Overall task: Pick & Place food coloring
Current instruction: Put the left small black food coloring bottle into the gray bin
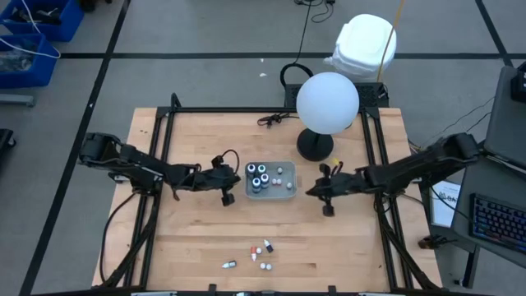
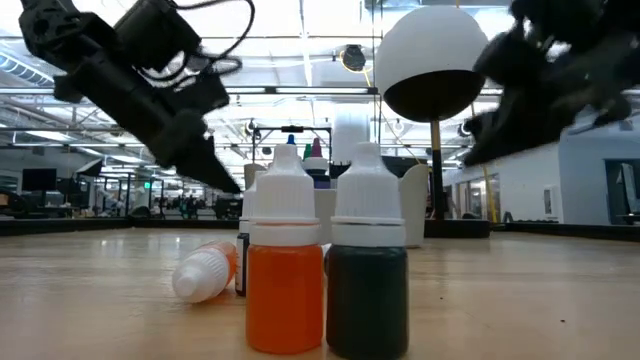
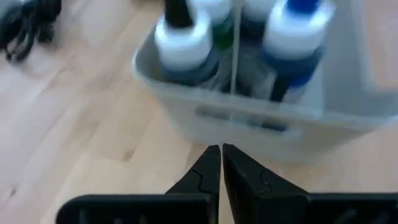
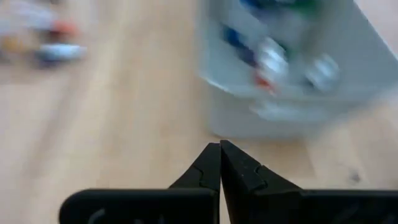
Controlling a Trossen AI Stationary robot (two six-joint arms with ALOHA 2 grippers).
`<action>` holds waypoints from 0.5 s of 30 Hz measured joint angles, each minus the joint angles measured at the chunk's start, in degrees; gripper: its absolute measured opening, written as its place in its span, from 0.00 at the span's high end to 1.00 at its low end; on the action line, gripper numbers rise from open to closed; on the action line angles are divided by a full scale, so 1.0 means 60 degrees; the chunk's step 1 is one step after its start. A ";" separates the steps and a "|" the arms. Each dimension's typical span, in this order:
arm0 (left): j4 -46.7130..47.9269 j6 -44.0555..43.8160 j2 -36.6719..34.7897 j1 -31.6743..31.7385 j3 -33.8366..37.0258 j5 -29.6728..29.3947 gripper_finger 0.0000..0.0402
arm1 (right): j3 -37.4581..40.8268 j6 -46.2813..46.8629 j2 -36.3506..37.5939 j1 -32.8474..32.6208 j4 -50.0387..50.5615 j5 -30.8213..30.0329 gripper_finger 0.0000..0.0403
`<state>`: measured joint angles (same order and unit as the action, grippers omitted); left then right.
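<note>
A clear rectangular tray [image 1: 283, 191] stands mid-table and holds several dark round jars with pale tops [image 1: 257, 176] and a few tiny dropper bottles [image 1: 280, 178]. More small white-capped dropper bottles [image 1: 260, 251] lie loose near the table's front edge; in the low view an orange one [image 2: 285, 270] and a dark one [image 2: 367, 275] stand upright and one lies on its side [image 2: 205, 272]. My left gripper [image 1: 233, 182] is shut and empty just left of the tray [image 3: 249, 118]. My right gripper [image 1: 312, 191] is shut and empty just right of the tray [image 4: 292, 93].
A lamp with a white globe [image 1: 327, 102] on a black round base [image 1: 315, 146] stands behind the tray on the right. A black cable [image 1: 275, 120] lies at the far edge. The bare wood between the tray and the loose bottles is free.
</note>
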<state>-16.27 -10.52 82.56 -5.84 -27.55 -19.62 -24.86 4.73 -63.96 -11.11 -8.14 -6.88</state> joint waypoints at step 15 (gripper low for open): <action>-0.0352 0.0636 -0.0659 -0.0992 -0.0010 0.0015 0.93 | 0.2709 -0.0736 0.4679 -0.0228 -0.2852 0.1146 1.00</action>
<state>-18.39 -6.71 78.61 -11.79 -27.62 -19.53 -8.61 0.32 -35.88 -12.49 -25.25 -0.01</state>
